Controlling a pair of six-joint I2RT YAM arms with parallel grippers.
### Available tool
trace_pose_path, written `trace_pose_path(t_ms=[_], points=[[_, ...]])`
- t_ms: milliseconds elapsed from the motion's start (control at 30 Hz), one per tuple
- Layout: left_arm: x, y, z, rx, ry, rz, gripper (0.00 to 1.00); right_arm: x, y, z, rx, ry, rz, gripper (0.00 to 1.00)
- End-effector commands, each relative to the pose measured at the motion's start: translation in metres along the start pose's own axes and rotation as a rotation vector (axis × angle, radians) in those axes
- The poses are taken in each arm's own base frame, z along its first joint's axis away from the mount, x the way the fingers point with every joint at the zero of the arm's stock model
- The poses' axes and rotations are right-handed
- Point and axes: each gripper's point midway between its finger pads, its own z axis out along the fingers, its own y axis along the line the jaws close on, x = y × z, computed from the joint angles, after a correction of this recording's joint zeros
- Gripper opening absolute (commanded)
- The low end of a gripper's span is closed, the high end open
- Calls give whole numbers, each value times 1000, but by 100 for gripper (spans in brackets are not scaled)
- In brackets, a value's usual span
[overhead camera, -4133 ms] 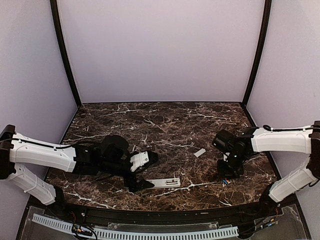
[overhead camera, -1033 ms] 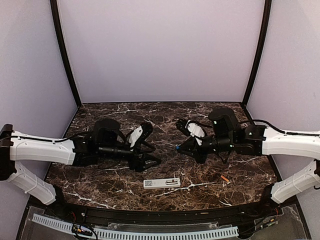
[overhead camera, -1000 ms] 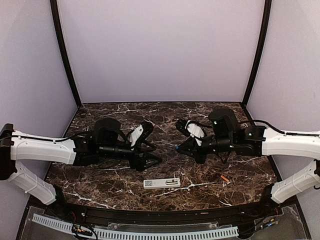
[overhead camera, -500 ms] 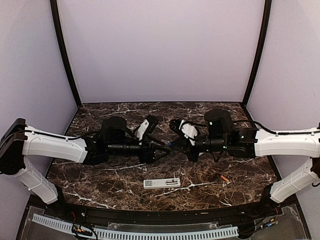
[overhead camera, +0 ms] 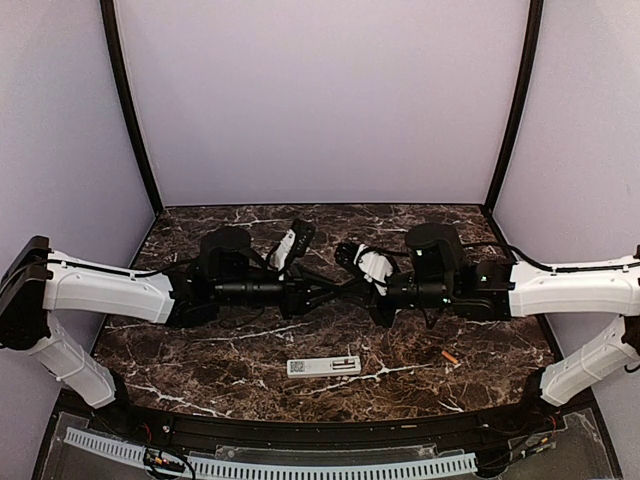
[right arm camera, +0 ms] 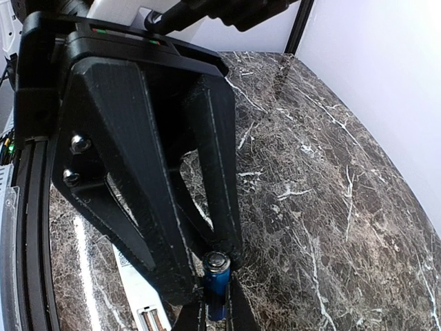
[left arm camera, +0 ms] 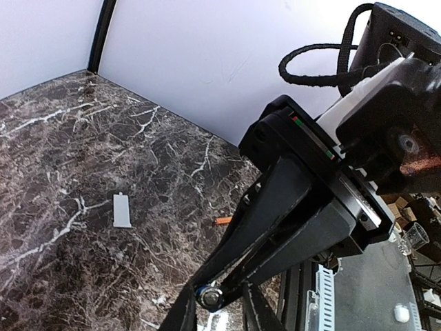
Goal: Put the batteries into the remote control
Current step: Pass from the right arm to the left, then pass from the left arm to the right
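Above the middle of the table my two grippers meet tip to tip, the left gripper (overhead camera: 322, 291) against the right gripper (overhead camera: 342, 287). My right gripper (right arm camera: 219, 316) is shut on the blue battery (right arm camera: 217, 284), which points at the left arm. My left gripper (left arm camera: 219, 316) has its jaws narrowed round the free end of the blue battery (left arm camera: 209, 298), with a small gap still showing on one side. The orange battery (overhead camera: 449, 357) lies on the table at the right. The white remote control (overhead camera: 323, 366) lies face down near the front edge, its battery bay open.
A small pale-grey cover (left arm camera: 122, 210) lies flat on the dark marble table (overhead camera: 230, 350) under the right arm. Pale walls stand on three sides. A black rail (overhead camera: 300, 432) runs along the front edge.
Both arms have moved in towards each other until their tips met. The left jaws have narrowed from wide open to close round the blue battery's end. The right grip has closed on the blue battery.
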Motion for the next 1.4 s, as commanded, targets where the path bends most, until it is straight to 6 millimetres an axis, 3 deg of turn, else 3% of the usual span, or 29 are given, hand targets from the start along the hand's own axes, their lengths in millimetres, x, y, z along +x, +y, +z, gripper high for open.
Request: trace_pose_path(t_ms=[0,233,367,467,667,700,800,933,1000,1167,1300,1367], points=[[-20,-9,-4,21,-44,9,21,-11,7,1,-10,-37,-18,0],[-18,-7,0,27,-32,2,9,-12,9,1,-10,-28,-34,0],[-15,-7,2,31,-19,2,8,-15,7,0,2,-35,-40,0],[-11,-7,3,35,2,2,1,-15,5,0,10,-33,-40,0],[-16,-9,1,35,-9,19,0,-15,0,0,40,-32,-22,0],[-17,-7,1,24,-16,27,0,-15,-2,-1,53,-26,-10,9],[-31,-5,-4,-18,-54,76,0,-22,-10,-6,85,-21,33,50],[-60,-4,-12,-81,-121,178,0,-39,-18,-23,108,-76,73,74],[-77,-12,-16,-76,-161,212,0,-50,-23,-35,97,-120,120,95],[-132,-42,-39,-40,-335,355,0,-86,-27,-74,-87,-278,304,98],[-179,-70,-62,-11,-476,486,0,-122,-49,-102,-185,-406,510,94],[-185,-82,-70,22,-498,509,0,-131,-55,-105,-240,-415,636,90]])
